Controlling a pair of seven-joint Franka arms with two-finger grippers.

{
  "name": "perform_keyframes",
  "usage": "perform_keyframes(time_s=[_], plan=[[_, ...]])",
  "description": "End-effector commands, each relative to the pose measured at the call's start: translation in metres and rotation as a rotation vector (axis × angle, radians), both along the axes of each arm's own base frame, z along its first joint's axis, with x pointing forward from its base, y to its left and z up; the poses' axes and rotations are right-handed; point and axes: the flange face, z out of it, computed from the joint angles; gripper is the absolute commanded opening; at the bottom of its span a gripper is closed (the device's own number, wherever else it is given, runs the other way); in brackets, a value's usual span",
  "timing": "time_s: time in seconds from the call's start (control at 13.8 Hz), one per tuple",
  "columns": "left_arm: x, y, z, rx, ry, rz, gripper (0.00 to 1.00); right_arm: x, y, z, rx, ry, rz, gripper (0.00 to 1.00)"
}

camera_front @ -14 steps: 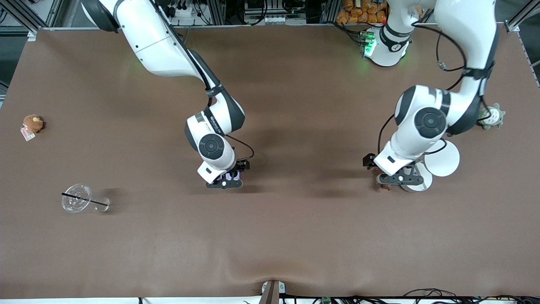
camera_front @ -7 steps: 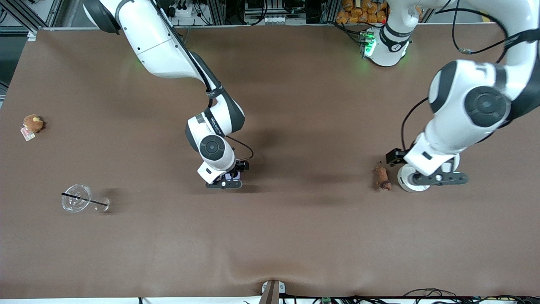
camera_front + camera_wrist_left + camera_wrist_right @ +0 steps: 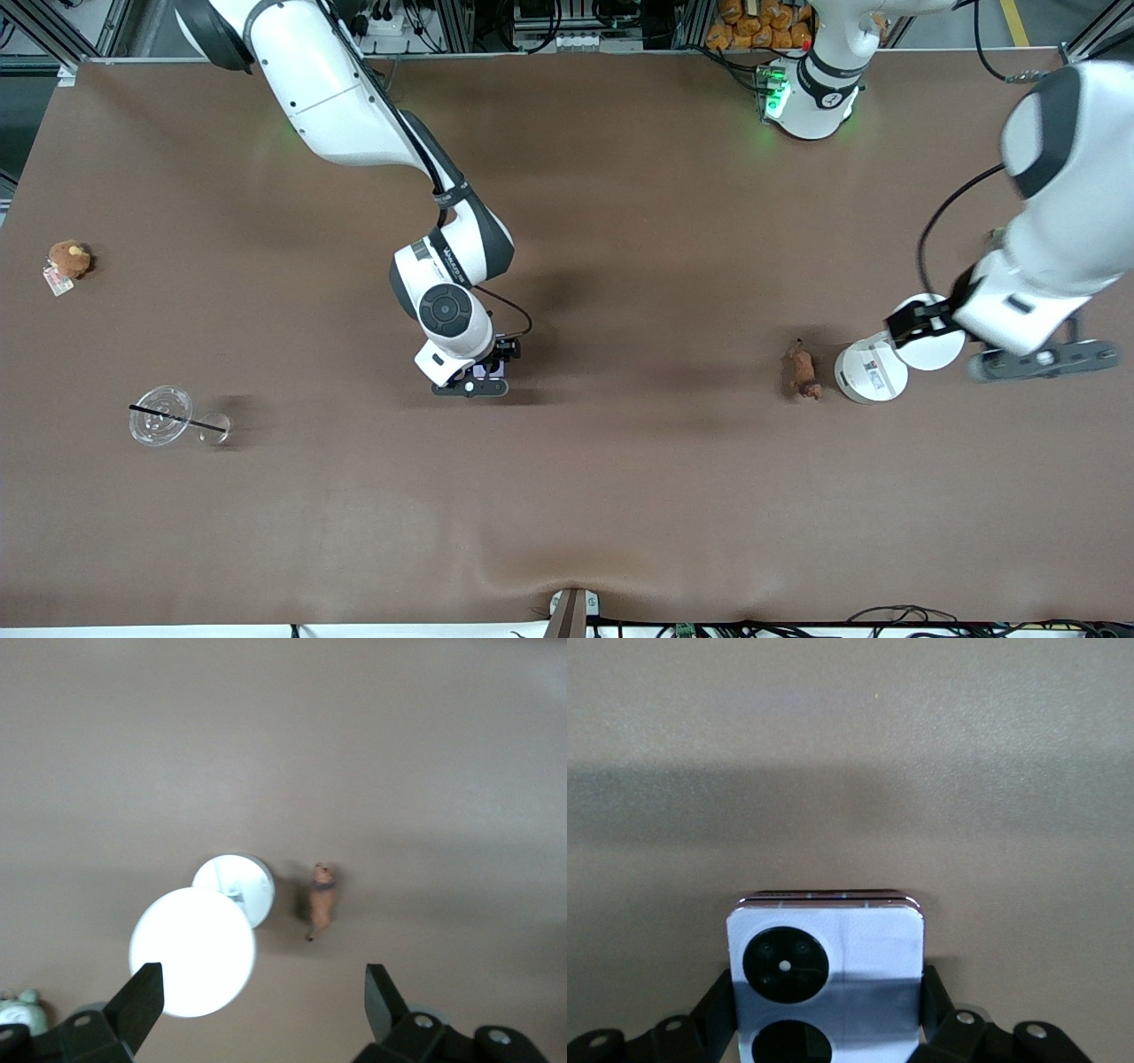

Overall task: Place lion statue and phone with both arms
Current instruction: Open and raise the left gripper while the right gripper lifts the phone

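The lion statue (image 3: pixel 803 370) lies free on the brown table, beside a white round disc; it also shows in the left wrist view (image 3: pixel 322 904). My left gripper (image 3: pixel 1036 359) is open and empty, up in the air toward the left arm's end of the table, away from the lion; in its wrist view (image 3: pixel 263 997) the jaws stand wide apart. My right gripper (image 3: pixel 474 383) is low at the table's middle, shut on the lavender phone (image 3: pixel 488 368). In the right wrist view the phone (image 3: pixel 826 948) sits between the fingers (image 3: pixel 935 992), its black camera circles showing.
Two white round discs (image 3: pixel 873 372) (image 3: pixel 928 332) lie next to the lion. A grey-green plush (image 3: pixel 18 1010) shows at the left wrist view's corner. A brown plush with a tag (image 3: pixel 69 259) and a clear cup with a straw (image 3: pixel 161 425) lie toward the right arm's end.
My left gripper has risen and swung toward the left arm's end of the table. The lion stays on the table. The right gripper has barely moved.
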Motion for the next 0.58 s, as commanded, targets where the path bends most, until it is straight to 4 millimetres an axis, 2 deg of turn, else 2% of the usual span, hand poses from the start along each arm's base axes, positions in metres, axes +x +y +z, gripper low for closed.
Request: perform_keyframes(time_s=[0.0,0.07,0.14,0.22,0.29,0.43,0.51], plan=[[-0.029,0.019,0.041,-0.007,0.022,-0.025,1.0,0.001,-0.003,-0.005,-0.006,-0.008,-0.011,0.02],[-0.039,0.033,0.054,-0.035,0.027,-0.018,1.0,0.003,-0.006,-0.002,-0.006,-0.01,-0.015,0.03],[-0.05,0.035,0.064,-0.063,0.039,-0.037,1.0,0.006,-0.009,0.007,-0.004,-0.012,-0.019,0.04],[-0.058,0.041,0.073,-0.07,0.051,-0.043,1.0,0.013,-0.015,0.023,0.008,-0.028,-0.031,0.05],[-0.069,0.043,0.085,-0.07,0.055,-0.04,1.0,0.02,-0.028,0.034,0.006,-0.02,-0.05,0.07],[-0.093,0.043,0.105,-0.068,0.075,-0.041,1.0,0.036,-0.06,0.068,0.008,-0.009,-0.096,0.08],[-0.106,0.042,0.112,-0.078,0.088,-0.042,1.0,0.041,-0.076,0.077,0.004,0.004,-0.114,0.08]])
